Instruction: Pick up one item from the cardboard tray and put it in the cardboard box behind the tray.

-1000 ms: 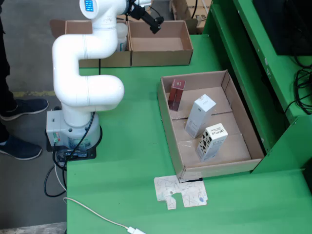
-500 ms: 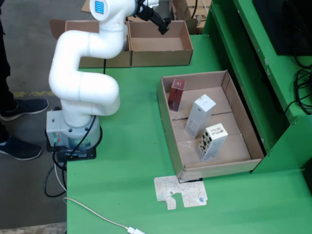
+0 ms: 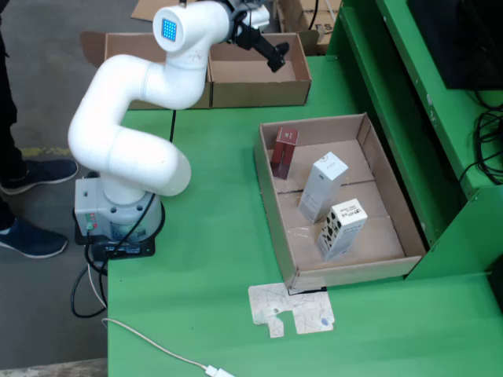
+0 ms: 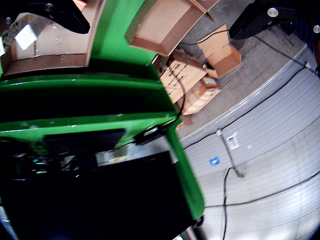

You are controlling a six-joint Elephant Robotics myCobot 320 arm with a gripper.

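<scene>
Upper centre of frame, gripper (image 3: 275, 56) hangs over the box (image 3: 259, 71); grip state unreadable. You must next reach the tray (image 3: 271, 204).

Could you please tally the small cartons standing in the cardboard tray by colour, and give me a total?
Dark red carton: 1
White carton: 1
White carton with black print: 1
Total: 3, all in the tray.
</scene>
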